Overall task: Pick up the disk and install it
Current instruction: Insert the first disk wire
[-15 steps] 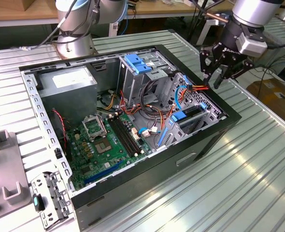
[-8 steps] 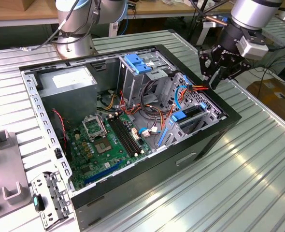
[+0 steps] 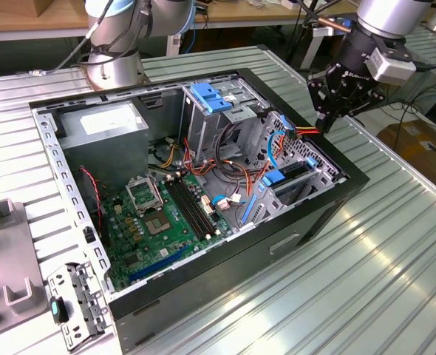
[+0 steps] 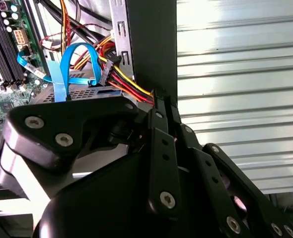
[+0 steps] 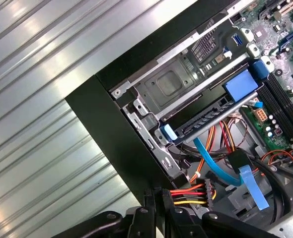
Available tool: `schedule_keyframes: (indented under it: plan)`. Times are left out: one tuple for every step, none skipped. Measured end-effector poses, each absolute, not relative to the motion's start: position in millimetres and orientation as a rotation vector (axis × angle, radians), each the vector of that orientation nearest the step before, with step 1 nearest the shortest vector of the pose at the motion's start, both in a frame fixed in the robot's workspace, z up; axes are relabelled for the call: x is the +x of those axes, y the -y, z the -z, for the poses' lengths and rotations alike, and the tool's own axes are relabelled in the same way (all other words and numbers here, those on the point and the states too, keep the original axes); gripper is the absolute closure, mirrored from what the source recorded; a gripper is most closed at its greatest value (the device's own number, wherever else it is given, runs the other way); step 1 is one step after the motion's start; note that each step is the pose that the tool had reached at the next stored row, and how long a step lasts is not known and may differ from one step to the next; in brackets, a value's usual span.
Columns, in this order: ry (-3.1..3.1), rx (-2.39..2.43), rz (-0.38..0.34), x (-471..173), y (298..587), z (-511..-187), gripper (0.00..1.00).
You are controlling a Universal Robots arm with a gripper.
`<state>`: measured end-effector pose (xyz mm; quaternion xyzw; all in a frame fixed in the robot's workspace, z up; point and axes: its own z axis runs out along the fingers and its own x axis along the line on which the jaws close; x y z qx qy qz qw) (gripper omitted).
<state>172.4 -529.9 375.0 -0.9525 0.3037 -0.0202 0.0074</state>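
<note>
Disk sat in the drive cage of the open case, so I judged installation nearly done. End effector hovered at the case rim, fingers almost together, gripping no disk but the connector of the power wires.

Silver-grey arm; black linked tool with silver screws, perhaps a grey side box.
</note>
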Motion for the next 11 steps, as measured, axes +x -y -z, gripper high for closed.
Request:
schedule_keyframes:
  plan:
    - [-0.950,-2.978,0.063,171.3,529.9,-375.1,0.83]
    - [-0.950,-2.979,0.063,169.1,529.9,-375.1,0.83]
    - [-0.950,-2.979,0.063,166.4,529.9,-375.1,0.83]
    - [-0.949,-2.978,0.063,163.3,529.9,-375.0,0.83]
    - [-0.950,-2.979,0.063,160.1,529.9,-375.1,0.83]
    - [-0.950,-2.978,0.063,156.8,529.9,-375.0,0.83]
    - [-0.950,-2.978,0.063,154.3,529.9,-375.0,0.83]
    - [-0.951,-2.978,0.063,150.5,529.9,-374.9,0.83]
    - [-0.968,-2.973,0.063,149.0,530.0,-374.5,0.83]
    - [-0.992,-2.965,0.063,148.5,529.9,-374.4,0.83]
    - [-1.008,-2.960,0.064,148.1,529.9,-374.3,0.83]
